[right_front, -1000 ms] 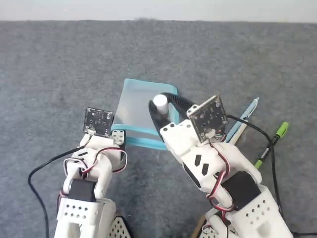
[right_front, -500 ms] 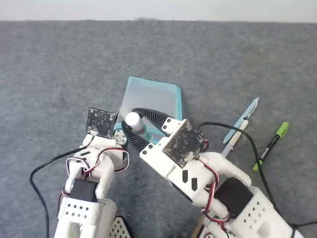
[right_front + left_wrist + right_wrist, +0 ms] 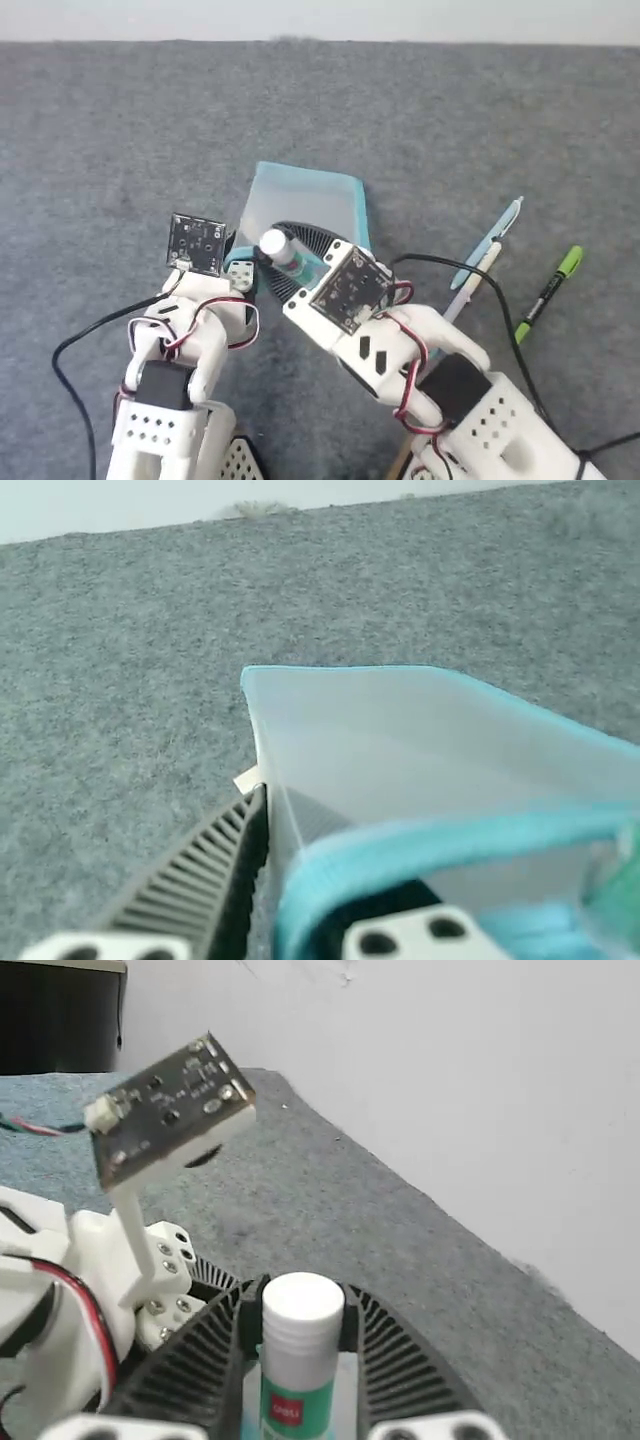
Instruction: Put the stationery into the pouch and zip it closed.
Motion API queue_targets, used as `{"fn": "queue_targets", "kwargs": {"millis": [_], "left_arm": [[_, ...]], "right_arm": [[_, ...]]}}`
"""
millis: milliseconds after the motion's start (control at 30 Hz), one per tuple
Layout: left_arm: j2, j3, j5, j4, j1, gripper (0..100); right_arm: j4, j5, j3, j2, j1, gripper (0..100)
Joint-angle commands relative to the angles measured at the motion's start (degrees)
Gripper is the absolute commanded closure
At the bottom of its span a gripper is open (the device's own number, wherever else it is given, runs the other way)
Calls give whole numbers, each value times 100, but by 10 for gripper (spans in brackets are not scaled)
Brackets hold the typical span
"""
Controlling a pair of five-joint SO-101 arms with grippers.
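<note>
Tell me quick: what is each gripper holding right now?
Left gripper: shut on the pouch, clamping its teal zip edge.
Right gripper: shut on the glue stick.

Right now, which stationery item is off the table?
The glue stick with the white cap: the right gripper holds it over the pouch. The blue pen, white pen and green pen lie on the mat.

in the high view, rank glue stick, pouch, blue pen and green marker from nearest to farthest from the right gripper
1. glue stick, in the right gripper
2. pouch, just beyond it
3. blue pen, to the right
4. green marker, farthest right
</note>
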Motion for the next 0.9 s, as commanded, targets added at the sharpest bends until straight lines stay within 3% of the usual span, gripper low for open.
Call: {"fn": "queue_targets", "kwargs": {"millis": [0,300,533,767,867], "left_arm": [[35,-391,149,-9,62,988],[0,-409,149,70,62,988],[0,-409,123,53,62,988],[26,-400,114,35,18,988],[35,-356,105,35,18,988]], "right_arm": [[-541,132,141,92,259,991],[-963,185,738,110,1033,991],[-1147,668,1011,66,1068,991],[-224,668,563,40,892,991],[22,782,264,101,1666,991]]}}
